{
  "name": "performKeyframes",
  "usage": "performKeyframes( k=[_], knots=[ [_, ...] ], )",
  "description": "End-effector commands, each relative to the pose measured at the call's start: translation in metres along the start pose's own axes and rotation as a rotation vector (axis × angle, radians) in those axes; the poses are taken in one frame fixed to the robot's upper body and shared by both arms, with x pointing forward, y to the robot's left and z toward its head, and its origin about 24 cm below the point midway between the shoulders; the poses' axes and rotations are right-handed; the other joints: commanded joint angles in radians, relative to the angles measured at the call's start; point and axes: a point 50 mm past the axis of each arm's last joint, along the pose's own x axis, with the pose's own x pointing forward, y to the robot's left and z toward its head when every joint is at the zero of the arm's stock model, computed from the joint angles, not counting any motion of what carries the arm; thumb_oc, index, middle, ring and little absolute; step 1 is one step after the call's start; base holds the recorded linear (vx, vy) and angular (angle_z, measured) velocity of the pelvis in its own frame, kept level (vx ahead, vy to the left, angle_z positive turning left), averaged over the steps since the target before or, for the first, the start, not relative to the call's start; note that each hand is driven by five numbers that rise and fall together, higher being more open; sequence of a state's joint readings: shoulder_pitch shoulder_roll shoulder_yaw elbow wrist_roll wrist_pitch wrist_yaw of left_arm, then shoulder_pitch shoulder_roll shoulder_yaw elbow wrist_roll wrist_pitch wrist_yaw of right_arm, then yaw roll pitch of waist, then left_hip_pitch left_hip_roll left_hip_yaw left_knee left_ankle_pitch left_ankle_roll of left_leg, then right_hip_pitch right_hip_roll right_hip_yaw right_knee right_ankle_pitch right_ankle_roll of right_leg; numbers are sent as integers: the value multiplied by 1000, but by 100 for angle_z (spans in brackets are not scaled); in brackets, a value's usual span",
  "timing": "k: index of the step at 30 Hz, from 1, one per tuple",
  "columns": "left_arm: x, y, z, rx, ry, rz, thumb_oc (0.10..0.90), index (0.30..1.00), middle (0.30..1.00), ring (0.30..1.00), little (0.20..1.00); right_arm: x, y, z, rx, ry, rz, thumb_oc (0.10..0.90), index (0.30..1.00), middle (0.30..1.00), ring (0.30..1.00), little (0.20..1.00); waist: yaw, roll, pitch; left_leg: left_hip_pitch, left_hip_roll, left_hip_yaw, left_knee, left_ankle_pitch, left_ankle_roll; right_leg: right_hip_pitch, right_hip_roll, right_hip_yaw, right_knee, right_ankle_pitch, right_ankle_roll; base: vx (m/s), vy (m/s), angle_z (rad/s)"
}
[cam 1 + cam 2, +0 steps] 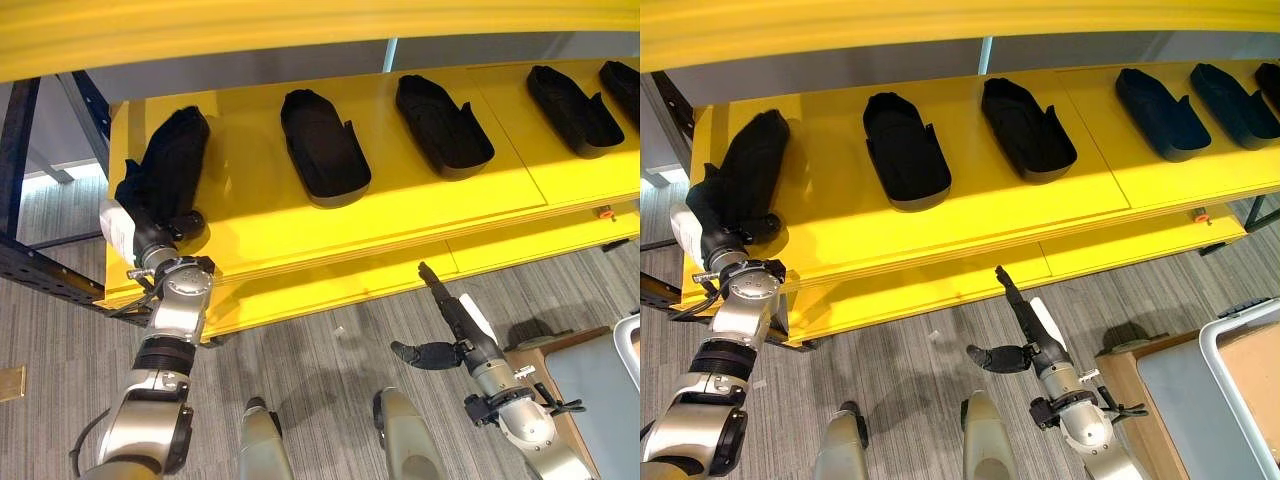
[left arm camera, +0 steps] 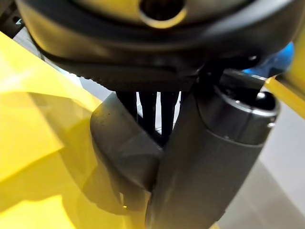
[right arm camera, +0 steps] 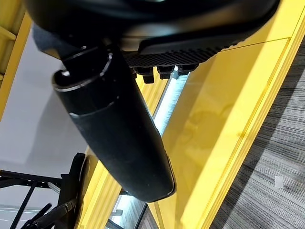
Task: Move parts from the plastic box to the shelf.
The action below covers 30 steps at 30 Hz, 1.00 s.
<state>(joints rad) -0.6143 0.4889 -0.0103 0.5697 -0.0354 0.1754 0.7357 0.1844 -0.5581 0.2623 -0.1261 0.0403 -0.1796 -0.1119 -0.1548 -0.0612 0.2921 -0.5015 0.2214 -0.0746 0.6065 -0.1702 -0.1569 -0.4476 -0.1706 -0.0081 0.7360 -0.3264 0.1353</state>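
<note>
1. Left eye view: five black parts are seen lying in a row on the yellow shelf [image 1: 400, 215]. The leftmost part [image 1: 170, 150] is laid with its long axis running from the shelf's front edge toward the back, leaning slightly to the right. The robot's left hand [image 1: 150, 215] is placed at the near end of this part; whether its fingers are closed round the part cannot be told. The other four parts, beginning with the second part [image 1: 322, 146], are angled so that their near ends point to the right.

2. Right eye view: the right hand [image 1: 1025, 330] is held below the shelf's front edge, over the grey floor [image 1: 910, 370]. Its fingers are stretched straight toward the shelf, the thumb is spread out sideways, and nothing is held. Part of a box [image 1: 1240, 380] is seen at the lower right.

3. Left wrist view: a dark grey rounded surface is pressed close against the hand, with the yellow shelf beside it.

4. Right wrist view: the thumb [image 3: 114, 129] is extended, free of any object, beside the yellow shelf edge.
</note>
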Motion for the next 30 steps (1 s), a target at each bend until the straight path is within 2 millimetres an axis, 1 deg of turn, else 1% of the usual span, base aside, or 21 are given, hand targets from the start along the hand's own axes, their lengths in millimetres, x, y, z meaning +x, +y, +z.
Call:
performKeyframes(
  k=[1, 6, 7, 8, 12, 17, 20, 21, 22, 23, 25, 29, 30],
  knots=[
    [17, 17, 21, -49, -60, 82, 900, 1000, 1000, 1000, 1000, 10, -13, 51, -8, -269, -48, 900, 1000, 1000, 1000, 1000, 18, -19, -49, 25, 7, 39, 46, -29, 67, 43, -3, 21, -65, 50, -42, 0, 0, 0],
    [20, 19, 36, -83, -106, 86, 900, 1000, 1000, 1000, 1000, 9, -13, 50, -7, -261, -44, 900, 1000, 1000, 1000, 1000, 17, -22, -55, 18, 8, 39, 47, -28, 67, 39, -3, 21, -65, 51, -43, 0, 0, 0],
    [18, 16, 51, -182, -117, 78, 900, 1000, 1000, 1000, 1000, 10, -12, 49, -6, -255, -42, 900, 1000, 1000, 1000, 1000, 16, -22, -59, 17, 8, 38, 46, -29, 67, 38, -2, 20, -65, 51, -43, 0, 0, 0],
    [18, 16, 55, -223, -119, 76, 900, 1000, 1000, 1000, 1000, 10, -11, 48, -5, -253, -42, 900, 1000, 1000, 1000, 1000, 16, -22, -60, 17, 8, 37, 46, -29, 66, 38, -1, 21, -65, 51, -42, 0, 0, 0],
    [22, 15, 60, -339, -76, 66, 900, 1000, 1000, 1000, 1000, 10, -9, 47, 3, -245, -37, 900, 1000, 1000, 1000, 1000, 14, -22, -62, 17, 8, 39, 46, -30, 66, 35, 1, 24, -63, 52, -42, 0, 0, 0],
    [22, 10, 78, -515, -53, 25, 900, 1000, 1000, 1000, 1000, 11, -7, 46, 11, -235, -31, 900, 1000, 1000, 1000, 1000, 9, -20, -62, 18, 9, 39, 45, -29, 65, 33, 1, 24, -62, 54, -43, 0, 0, 0],
    [19, 6, 88, -605, -56, -15, 900, 1000, 1000, 1000, 1000, 11, -6, 44, 11, -225, -32, 900, 1000, 1000, 1000, 1000, 7, -20, -63, 19, 11, 39, 43, -28, 64, 29, 3, 26, -61, 55, -42, 0, 0, 0],
    [17, 2, 93, -667, -49, -40, 900, 1000, 1000, 1000, 1000, 12, -5, 44, 14, -225, -31, 900, 1000, 1000, 1000, 1000, 6, -20, -62, 19, 13, 40, 44, -28, 64, 28, 4, 26, -62, 56, -42, 0, 0, 0],
    [17, 2, 93, -667, -49, -40, 900, 1000, 1000, 1000, 1000, 12, -5, 44, 14, -225, -31, 900, 1000, 1000, 1000, 1000, 6, -20, -62, 19, 13, 40, 44, -28, 64, 28, 4, 26, -62, 56, -42, 0, 0, 0],
    [13, 0, 97, -741, -40, -68, 900, 1000, 1000, 1000, 1000, 12, -6, 44, 16, -221, -36, 900, 1000, 1000, 1000, 1000, 5, -19, -62, 18, 14, 41, 46, -29, 65, 28, 4, 25, -61, 55, -43, 0, 0, 0],
    [9, -4, 101, -781, -39, -100, 900, 1000, 1000, 1000, 1000, 12, -4, 43, 20, -215, -34, 900, 1000, 1000, 1000, 1000, 5, -18, -63, 19, 13, 42, 47, -30, 65, 27, 5, 26, -60, 56, -43, 0, 0, 0],
    [-4, -14, 103, -910, -7, -171, 900, 1000, 1000, 1000, 1000, 12, -3, 43, 27, -210, -39, 900, 1000, 1000, 1000, 1000, 4, -17, -61, 20, 15, 42, 47, -30, 65, 23, 8, 28, -58, 57, -45, 0, 0, 0],
    [-4, -14, 104, -911, -8, -171, 900, 1000, 1000, 1000, 1000, 12, -3, 43, 27, -210, -39, 900, 1000, 1000, 1000, 1000, 4, -17, -61, 19, 15, 42, 47, -30, 64, 23, 8, 28, -58, 57, -45, 0, 0, 0]
  ],
)
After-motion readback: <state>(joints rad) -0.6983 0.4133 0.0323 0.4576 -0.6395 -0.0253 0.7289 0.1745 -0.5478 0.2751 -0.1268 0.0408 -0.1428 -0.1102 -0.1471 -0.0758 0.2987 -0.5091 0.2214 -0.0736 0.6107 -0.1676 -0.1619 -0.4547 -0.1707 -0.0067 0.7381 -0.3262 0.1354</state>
